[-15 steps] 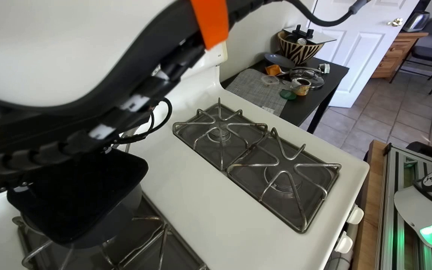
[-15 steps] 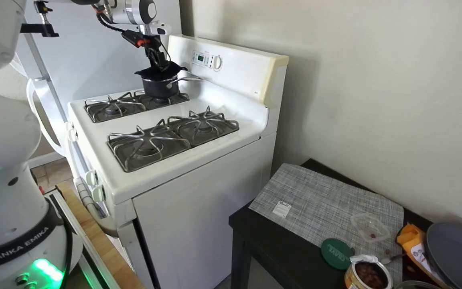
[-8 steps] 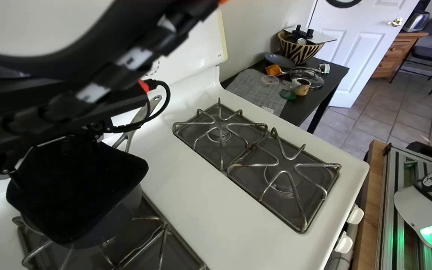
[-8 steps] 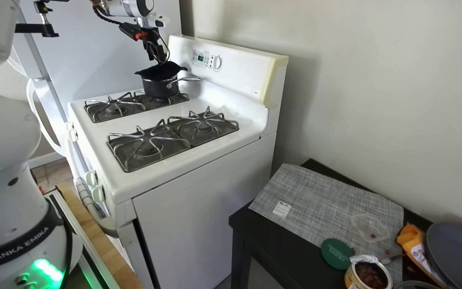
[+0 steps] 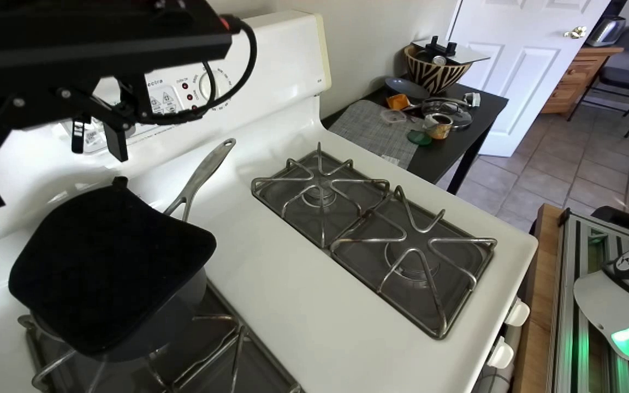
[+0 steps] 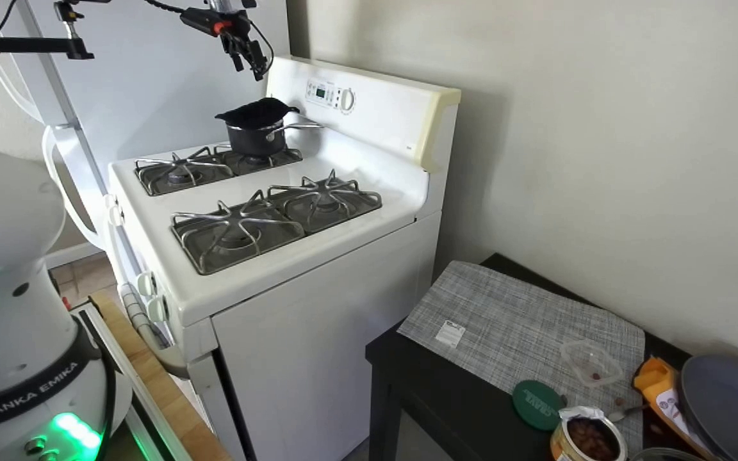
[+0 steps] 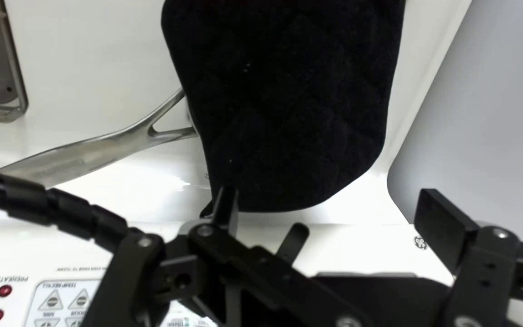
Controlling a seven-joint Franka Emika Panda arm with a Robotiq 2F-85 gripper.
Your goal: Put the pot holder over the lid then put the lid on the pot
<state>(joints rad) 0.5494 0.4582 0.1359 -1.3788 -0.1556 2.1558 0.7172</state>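
The black pot holder [image 5: 112,267] lies draped over the top of the dark pot [image 6: 255,141], which stands on a back burner; the holder [image 6: 257,113] shows in both exterior views. It fills the upper middle of the wrist view [image 7: 284,104], where the pot's silver handle [image 7: 84,156] sticks out to the left. Whatever lies under the holder is hidden, so I cannot tell if a lid is there. A clear glass lid [image 5: 454,113] lies on the side table. My gripper [image 5: 55,174] is open and empty above the holder, apart from it; it also shows in the wrist view [image 7: 328,204].
The stove's control panel [image 6: 356,105] rises behind the pot, and a fridge [image 6: 183,83] stands beside it. Metal grates [image 5: 413,262] cover the other burners. The black side table [image 6: 433,390] holds a grey-blue pan [image 6: 734,403], a can [image 6: 590,438] and a patterned bowl [image 5: 434,73].
My gripper has risen up and away from the pot holder, with its fingers now clear above it. The pot holder and pot stay in the same place.
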